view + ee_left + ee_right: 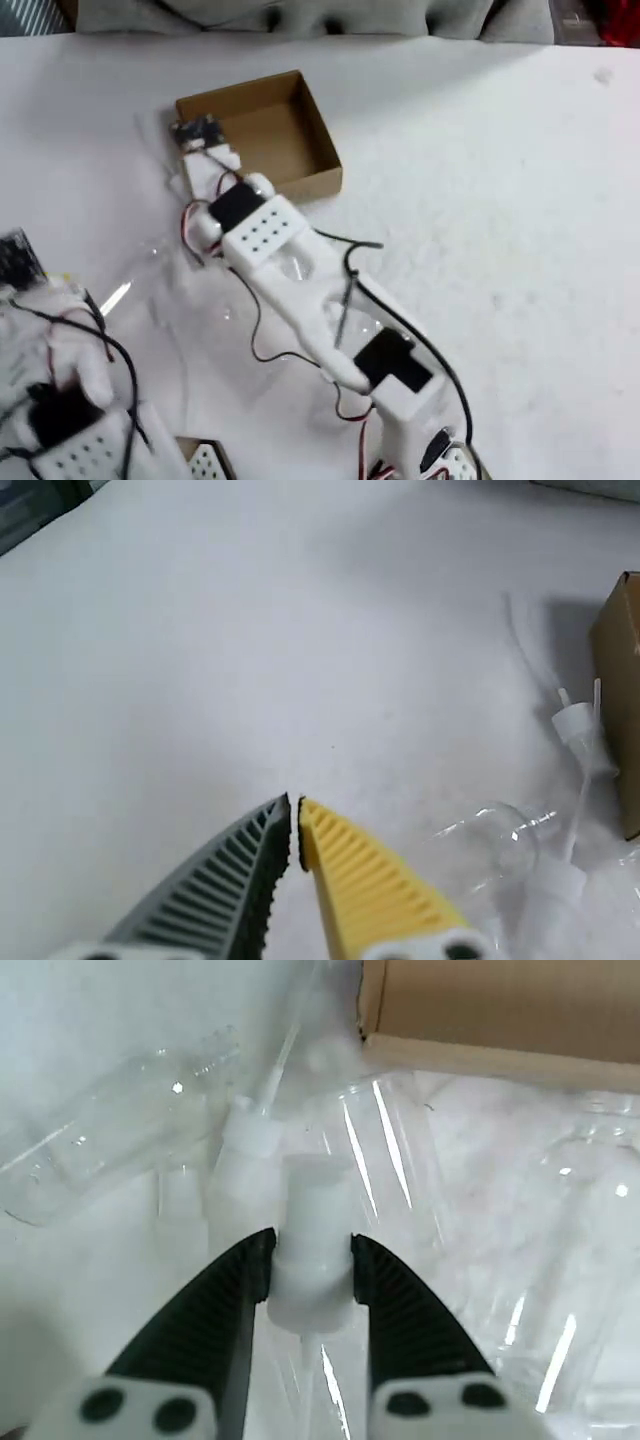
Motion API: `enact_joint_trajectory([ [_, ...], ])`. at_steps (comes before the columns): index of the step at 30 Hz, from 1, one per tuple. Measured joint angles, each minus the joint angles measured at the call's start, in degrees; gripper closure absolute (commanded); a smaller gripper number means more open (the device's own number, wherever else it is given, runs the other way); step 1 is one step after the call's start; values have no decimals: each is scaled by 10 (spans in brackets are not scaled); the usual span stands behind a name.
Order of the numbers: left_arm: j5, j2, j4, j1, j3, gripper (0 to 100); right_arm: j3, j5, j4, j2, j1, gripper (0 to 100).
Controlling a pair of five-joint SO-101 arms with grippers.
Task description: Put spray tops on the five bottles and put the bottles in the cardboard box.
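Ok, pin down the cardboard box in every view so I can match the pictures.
High view: cardboard box, open, above and left of centre.
Left wrist view: its brown wall beyond a clear bottle.
Right wrist view: its wall past the spray top gripped by the right hand.
Shared landmark: the clear bottles lying beside the box.

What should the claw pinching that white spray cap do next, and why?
Probably lift straight up a little. The right claw is shut on a white spray top, and clear bottles lie crowded around it beside the cardboard box, so raising it first should avoid knocking them.
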Motion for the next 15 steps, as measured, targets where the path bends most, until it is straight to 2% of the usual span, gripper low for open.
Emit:
enact_joint_trajectory([
  [4, 0, 185, 23, -15, -149, 980, 0, -3, -29, 30, -16, 977],
  [9, 2, 372, 43, -75, -309, 980, 0, -3, -71, 67, -45, 967],
  [15, 4, 483, 102, -104, -437, 980, 0, -3, -102, 105, -62, 796],
])
